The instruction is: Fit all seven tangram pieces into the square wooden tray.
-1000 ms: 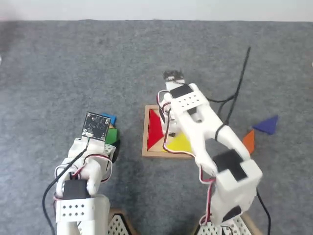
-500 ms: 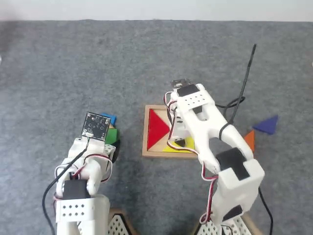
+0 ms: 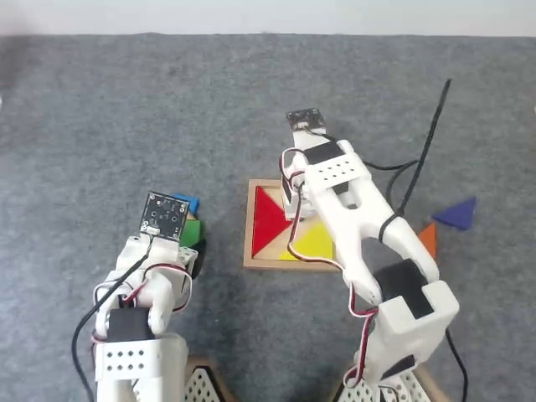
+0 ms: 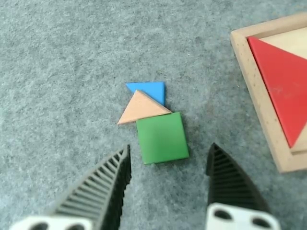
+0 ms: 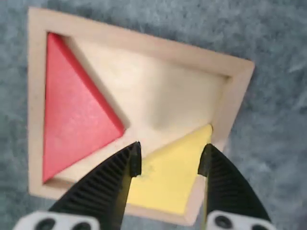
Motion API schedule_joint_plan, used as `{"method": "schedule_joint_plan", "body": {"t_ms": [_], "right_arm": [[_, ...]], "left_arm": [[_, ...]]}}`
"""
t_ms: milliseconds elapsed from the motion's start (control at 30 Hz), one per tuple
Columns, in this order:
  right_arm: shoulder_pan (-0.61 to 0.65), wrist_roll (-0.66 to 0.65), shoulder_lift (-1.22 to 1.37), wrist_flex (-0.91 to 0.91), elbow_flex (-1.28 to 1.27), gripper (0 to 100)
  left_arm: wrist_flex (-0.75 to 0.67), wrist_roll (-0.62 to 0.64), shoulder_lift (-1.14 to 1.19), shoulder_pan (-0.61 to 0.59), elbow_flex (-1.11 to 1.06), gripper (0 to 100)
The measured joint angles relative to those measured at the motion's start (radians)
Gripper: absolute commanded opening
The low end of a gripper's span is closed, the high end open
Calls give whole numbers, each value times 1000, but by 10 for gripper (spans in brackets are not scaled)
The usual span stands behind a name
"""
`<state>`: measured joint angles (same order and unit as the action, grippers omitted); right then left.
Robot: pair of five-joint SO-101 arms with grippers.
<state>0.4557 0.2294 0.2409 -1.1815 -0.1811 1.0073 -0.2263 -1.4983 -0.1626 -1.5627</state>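
Right wrist view: right gripper (image 5: 171,146) has pulled up, open, leaving the yellow triangle (image 5: 168,184) in the wooden tray (image 5: 144,40). Two down, five left.

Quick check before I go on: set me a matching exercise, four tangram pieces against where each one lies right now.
Pieces:
1. red triangle
2. yellow triangle
3. green square
4. purple triangle

Places:
A. on the carpet, near the orange piece
B. in the tray, below the right gripper
C. on the carpet, touching the tan triangle
D. in the tray, along the wall facing the green square

Pairs: 1-D, 2-B, 3-C, 4-A
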Motion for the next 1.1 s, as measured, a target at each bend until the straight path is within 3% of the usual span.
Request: {"method": "schedule_joint_plan", "body": {"t_ms": [1100], "right_arm": [[132, 124, 57, 123, 38, 184]], "left_arm": [[0, 0, 0, 0, 0, 248]]}}
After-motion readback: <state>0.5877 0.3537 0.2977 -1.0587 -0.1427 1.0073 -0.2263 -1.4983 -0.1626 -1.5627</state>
